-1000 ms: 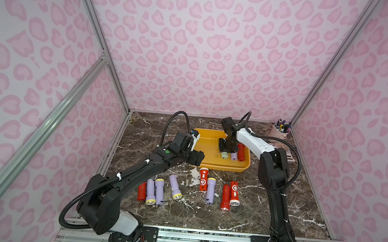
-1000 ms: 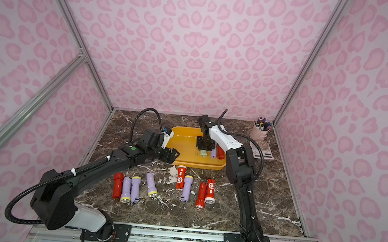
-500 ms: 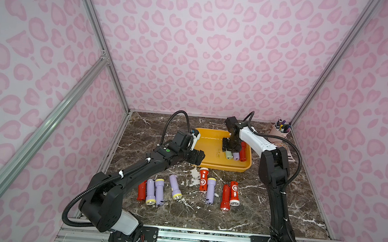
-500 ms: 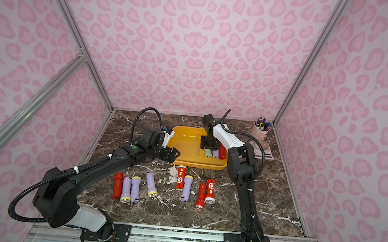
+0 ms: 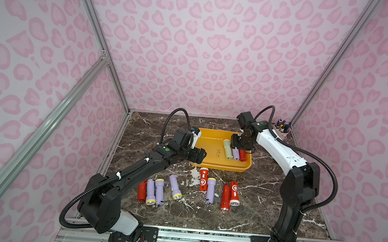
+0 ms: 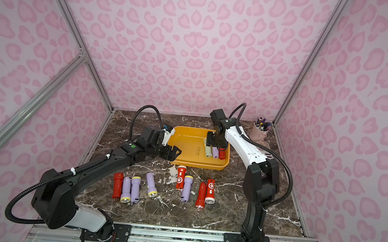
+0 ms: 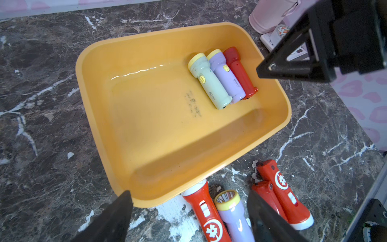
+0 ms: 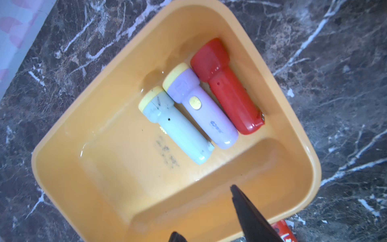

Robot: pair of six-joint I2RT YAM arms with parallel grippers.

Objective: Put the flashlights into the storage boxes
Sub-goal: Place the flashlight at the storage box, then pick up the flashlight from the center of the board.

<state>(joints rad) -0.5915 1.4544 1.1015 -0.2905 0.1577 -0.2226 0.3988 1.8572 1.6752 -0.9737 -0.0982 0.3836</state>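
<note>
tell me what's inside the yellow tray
Three lie side by side at one end of the yellow tray: a pale green flashlight, a lilac flashlight, a red flashlight. Only the floor under them is covered.

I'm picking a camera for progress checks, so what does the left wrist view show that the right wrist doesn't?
Left wrist only: the pink pen cup and a loose lilac flashlight. Right wrist only: nothing extra, just a closer look. Both: the yellow tray holding a pale green flashlight, a second lilac flashlight and a plain red flashlight.
</note>
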